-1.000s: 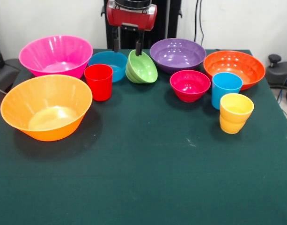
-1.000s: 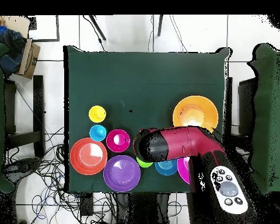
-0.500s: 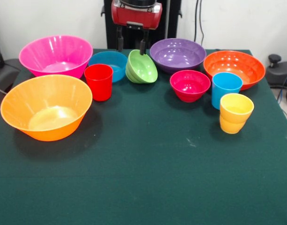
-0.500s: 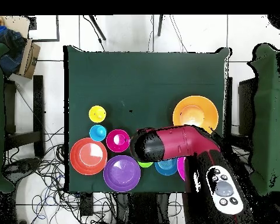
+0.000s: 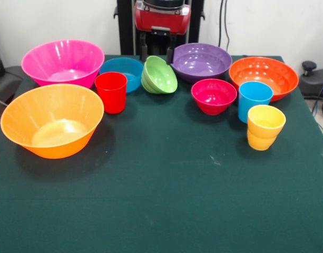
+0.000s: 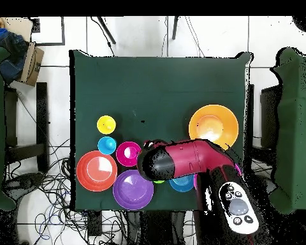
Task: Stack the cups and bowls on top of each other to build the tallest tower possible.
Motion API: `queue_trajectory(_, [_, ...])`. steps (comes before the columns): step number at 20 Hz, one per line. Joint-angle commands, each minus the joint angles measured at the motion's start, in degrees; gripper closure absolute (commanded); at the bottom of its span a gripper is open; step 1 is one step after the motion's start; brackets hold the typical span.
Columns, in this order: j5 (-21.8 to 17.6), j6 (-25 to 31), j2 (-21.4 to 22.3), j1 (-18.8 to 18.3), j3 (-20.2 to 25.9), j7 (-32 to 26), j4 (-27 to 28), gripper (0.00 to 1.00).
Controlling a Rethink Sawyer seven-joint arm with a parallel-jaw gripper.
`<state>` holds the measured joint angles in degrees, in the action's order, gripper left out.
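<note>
- Gripper (image 5: 156, 54) hangs at the back of the table with its two black fingers (image 5: 143, 53) spread apart and nothing between them; it sits just above and behind the green bowl (image 5: 160, 75), between the blue bowl (image 5: 121, 72) and the purple bowl (image 5: 200, 61).
- From above, the red arm (image 6: 184, 159) covers most of the green bowl, so whether the fingertips touch its rim cannot be told there.
- Green bowl lies tilted on its side, mouth turned toward the purple bowl, leaning close against the blue bowl.
- Red cup (image 5: 111, 92) stands upright just in front of the blue bowl; the big pink bowl (image 5: 62, 62) and the big yellow-orange bowl (image 5: 52, 120) sit to that side.
- On the other side, the small crimson bowl (image 5: 214, 96) stands near the sky-blue cup (image 5: 254, 100), the yellow cup (image 5: 265, 127) and the orange bowl (image 5: 263, 77).
- Nothing is stacked: every piece rests on the green cloth (image 5: 166, 190) on its own, so the tower looks not yet begun.
- Step in hand, as I judge it, is choosing or lining up a first pick near the green bowl.
- Next move would call for lowering the open fingers over one rim wall, closing firmly, and lifting clear of the crowded neighbours; a tipped, glossy bowl could slip or roll.
</note>
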<state>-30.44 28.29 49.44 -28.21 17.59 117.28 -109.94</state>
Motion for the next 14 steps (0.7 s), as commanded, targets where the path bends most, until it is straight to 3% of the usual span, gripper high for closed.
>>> queue_trajectory(1, [0.4,-3.0,-0.5,2.3,-1.6,5.9,-2.6,0.00])
queue_trajectory(14, [0.6,-2.2,-1.3,1.5,-1.0,2.8,-2.2,0.00])
